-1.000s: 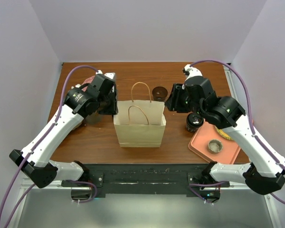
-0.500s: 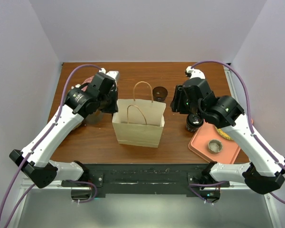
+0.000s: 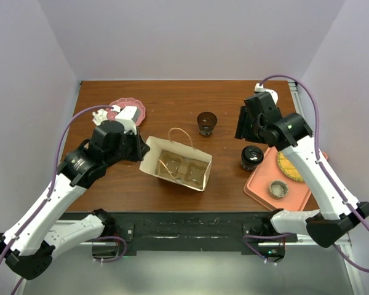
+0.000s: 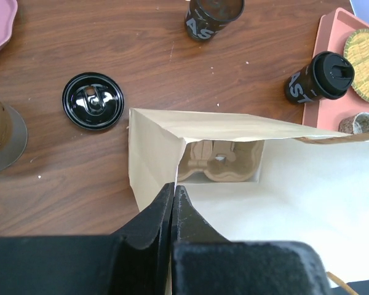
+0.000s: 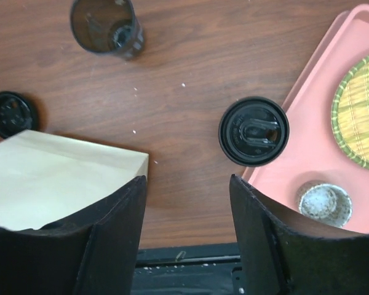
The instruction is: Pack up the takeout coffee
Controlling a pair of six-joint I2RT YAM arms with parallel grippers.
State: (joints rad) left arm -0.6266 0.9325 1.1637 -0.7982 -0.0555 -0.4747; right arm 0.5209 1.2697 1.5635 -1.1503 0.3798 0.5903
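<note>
The takeout coffee (image 3: 251, 157), a short dark cup with a black lid (image 5: 253, 131), stands upright on the table by the tray's left edge (image 4: 320, 77). A brown paper bag (image 3: 175, 165) leans over with its mouth open, and a cardboard cup carrier (image 4: 220, 161) shows inside. My left gripper (image 4: 173, 187) is shut on the bag's left rim (image 3: 139, 150). The right gripper (image 5: 187, 181) hangs open and empty above the table, between the bag's corner (image 5: 55, 181) and the coffee (image 3: 243, 132).
A lidless dark cup (image 3: 206, 123) stands behind the bag. A loose black lid (image 4: 93, 101) and a grey cup (image 4: 0, 132) lie left of the bag. The salmon tray (image 3: 261, 187) holds a woven mat (image 5: 360, 110) and a small cup (image 3: 278, 188). A pink plate (image 3: 126, 110) sits back left.
The left gripper closed on the bag's rim and turned, tipping the bag open. The right gripper drew away from the bag to the right and widened.
</note>
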